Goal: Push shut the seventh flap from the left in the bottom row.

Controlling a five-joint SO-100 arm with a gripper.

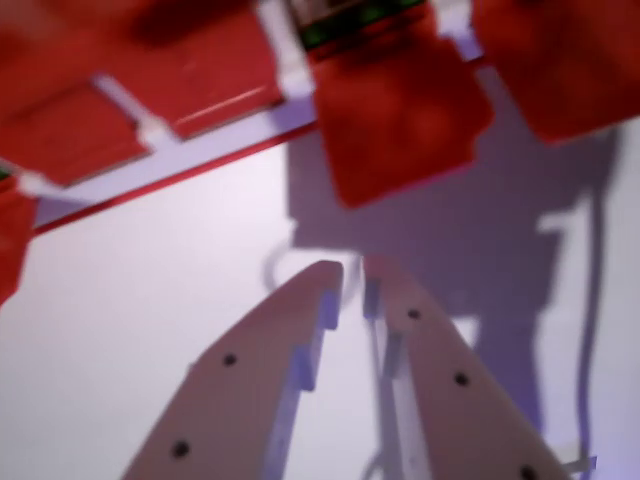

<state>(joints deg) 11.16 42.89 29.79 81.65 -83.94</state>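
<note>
The wrist view is blurred. A red board with white dividers (215, 143) runs across the top, tilted. One red flap (400, 120) stands open, sticking out toward me just above and to the right of my gripper (352, 272). A second open flap (565, 60) juts out at the top right. To the left, two flaps (190, 65) lie flat in the board. Behind the open flap a green patch (345, 30) shows. My two pale fingers (275, 350) point up at the open flap, nearly touching each other, with nothing between them. A gap separates the tips from the flap.
A white tabletop (150, 280) lies under the gripper, with the arm's shadow (480, 240) cast to the right. Another red piece (12, 245) shows at the left edge.
</note>
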